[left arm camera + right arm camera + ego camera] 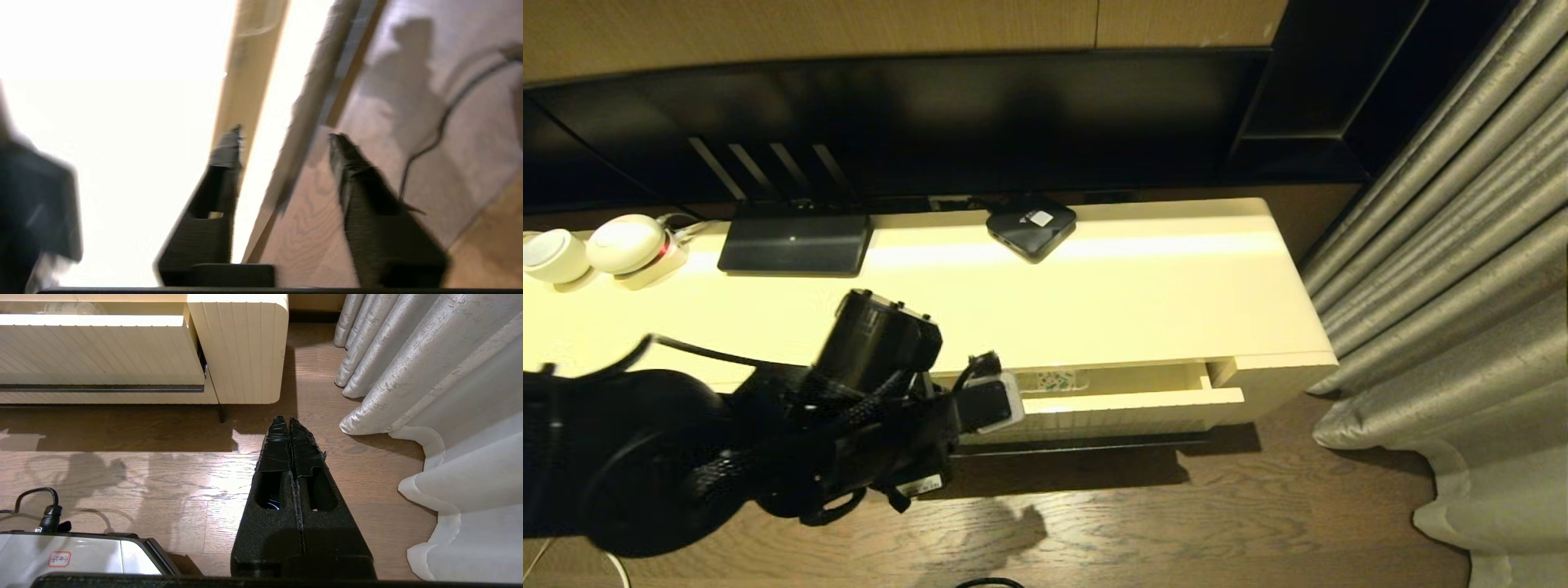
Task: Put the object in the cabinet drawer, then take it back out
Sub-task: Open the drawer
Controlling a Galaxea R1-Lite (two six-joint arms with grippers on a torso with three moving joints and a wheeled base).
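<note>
**Bottle in the open drawer, my left fingers empty above it**

Closest to me is my left arm. It fills the low left part of the head view, big and black. In the left wrist view I see the left gripper (286, 139) with its two dark fingers (359, 183) set apart, about half way open. Nothing is between them. Through the gap I see a bright strip of the cream cabinet and some wood floor (310, 228). That view is smeared, so I cannot pick out the bottle in it.

My right gripper (289, 421) hangs low over the floor, well off to the side, near the curtain (429, 375). Its two fingers are pressed tight together and hold nothing.

A bit farther is the cabinet drawer (1127, 400). It is pulled out, and I can look down into it. The water bottle (1054, 380) lies on its side inside the drawer, close behind the ribbed front. In the head view it sits just beside the end of my left arm, on the right of it. The arm is not touching it as far as I can see. From the right wrist view I see the bottle (61, 308) at the top of the open drawer too.

Farther back, on the cabinet top (1160, 302), sit a small black box (1031, 225), a flat black router (795, 243) and two white round things (625, 245). Behind them is a dark screen (915, 122).
</note>
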